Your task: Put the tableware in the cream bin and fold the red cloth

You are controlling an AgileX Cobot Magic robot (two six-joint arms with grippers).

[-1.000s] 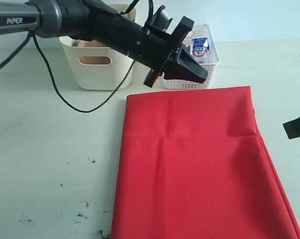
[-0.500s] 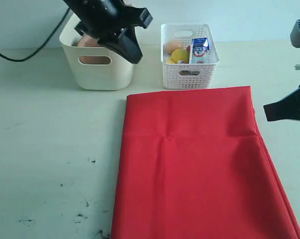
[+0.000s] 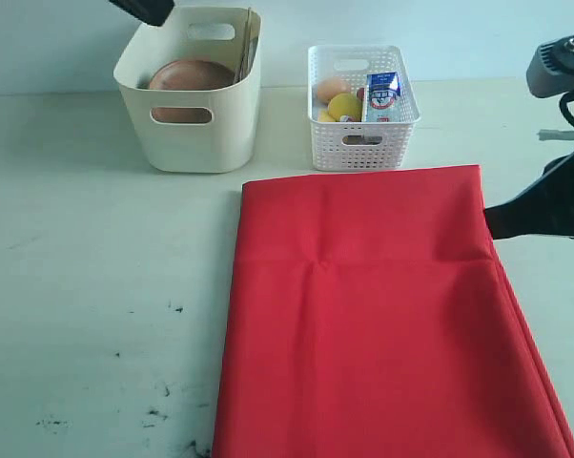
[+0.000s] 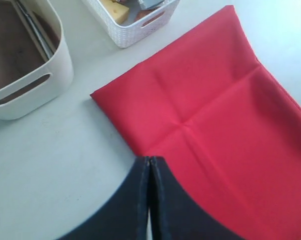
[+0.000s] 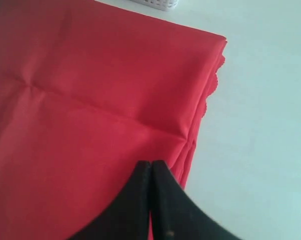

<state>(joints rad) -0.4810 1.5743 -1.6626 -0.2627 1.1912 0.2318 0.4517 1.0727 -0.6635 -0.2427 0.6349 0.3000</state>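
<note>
The red cloth [image 3: 373, 315] lies flat on the table, folded into a rectangle with crease lines across it. Its scalloped edge [image 5: 213, 85] shows at the layered side. The cream bin [image 3: 194, 134] stands at the back left and holds the round brown plate [image 3: 190, 74]. Thin utensils [image 3: 246, 50] lean on its right wall. Only a dark tip of my left gripper [image 3: 144, 8] shows at the exterior view's top edge. It is shut and empty, high above the cloth's corner [image 4: 149, 159]. My right gripper [image 3: 489, 219] is shut and empty beside the cloth's right edge [image 5: 151, 162].
A white lattice basket [image 3: 363, 143] next to the bin holds a lemon [image 3: 343, 105], an egg [image 3: 331, 89] and a blue-white milk carton [image 3: 382, 93]. Dark specks [image 3: 163, 412] mark the pale tabletop at the front left.
My left arm has pulled back up and to the left, from over the basket to the frame's top edge. My right gripper has moved left to the cloth's right edge.
</note>
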